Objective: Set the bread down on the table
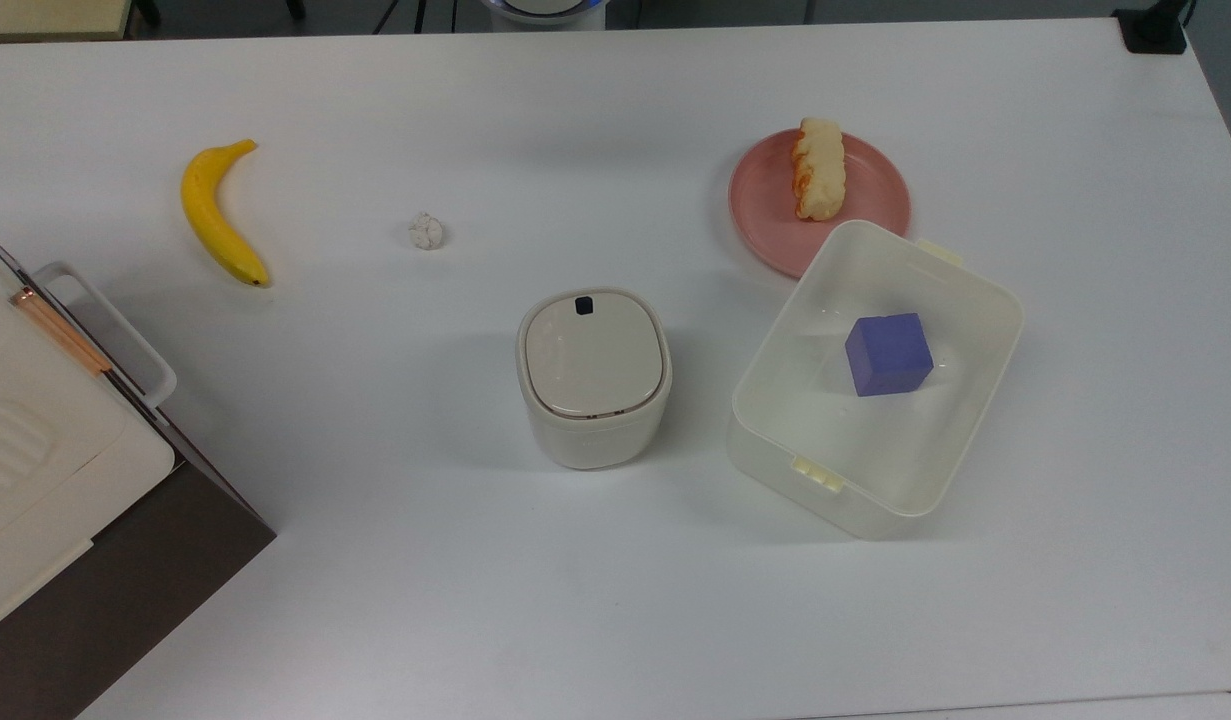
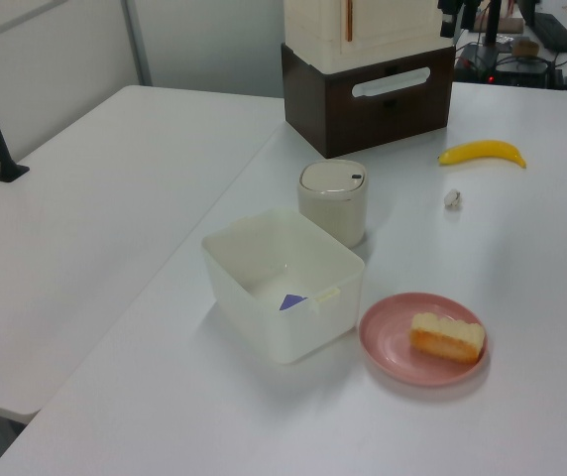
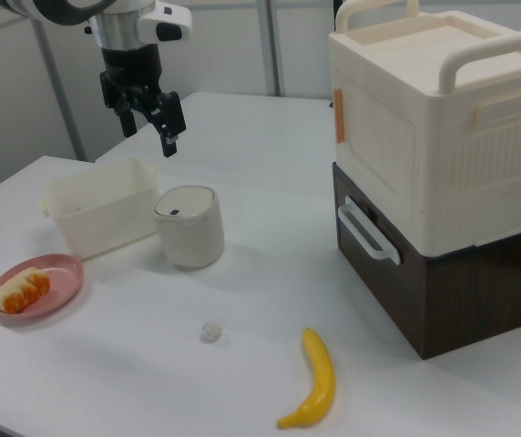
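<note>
**Gripper high, bread on the plate**

I've got the gripper (image 3: 148,123) hanging in the air with its fingers (image 3: 169,126) spread and nothing between them, up above the white tub (image 3: 97,216) and the lidded canister (image 3: 189,226) in the right view. The bread (image 1: 818,168) lies on the pink plate (image 1: 875,200), well apart from the gripper. The plate sits on the table (image 1: 615,600), just beside the tub, which holds a purple cube (image 1: 887,354). Banana (image 1: 218,215) and small white ball (image 1: 426,231) lie toward the top view's left.

bread (image 1: 818,168): pale, orange-glazed, lying on pink plate (image 1: 875,200) | table (image 1: 575,600): white
</note>
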### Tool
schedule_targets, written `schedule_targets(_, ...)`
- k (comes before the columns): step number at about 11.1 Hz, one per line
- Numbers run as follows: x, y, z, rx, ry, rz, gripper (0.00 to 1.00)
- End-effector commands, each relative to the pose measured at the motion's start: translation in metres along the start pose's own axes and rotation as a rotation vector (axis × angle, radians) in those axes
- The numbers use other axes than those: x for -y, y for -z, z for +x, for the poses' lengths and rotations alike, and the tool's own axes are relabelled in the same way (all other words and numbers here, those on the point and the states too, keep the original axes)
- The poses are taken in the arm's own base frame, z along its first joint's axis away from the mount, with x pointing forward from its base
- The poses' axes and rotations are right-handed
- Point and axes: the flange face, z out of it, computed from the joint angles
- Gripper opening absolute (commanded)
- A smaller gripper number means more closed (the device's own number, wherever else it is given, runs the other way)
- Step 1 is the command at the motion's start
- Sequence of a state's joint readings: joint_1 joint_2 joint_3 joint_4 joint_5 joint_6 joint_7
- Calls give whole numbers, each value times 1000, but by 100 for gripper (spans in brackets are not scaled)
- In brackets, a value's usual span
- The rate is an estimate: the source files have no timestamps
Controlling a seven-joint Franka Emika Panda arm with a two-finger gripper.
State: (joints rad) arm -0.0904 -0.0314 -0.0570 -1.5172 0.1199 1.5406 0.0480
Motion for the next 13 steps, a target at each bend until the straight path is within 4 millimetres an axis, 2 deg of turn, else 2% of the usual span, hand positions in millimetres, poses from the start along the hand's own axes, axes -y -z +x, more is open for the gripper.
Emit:
schedule_targets(1,-2,3,-1,24,39,-3,100)
schedule_targets(13,-2,1,-1,28,50,-41,100)
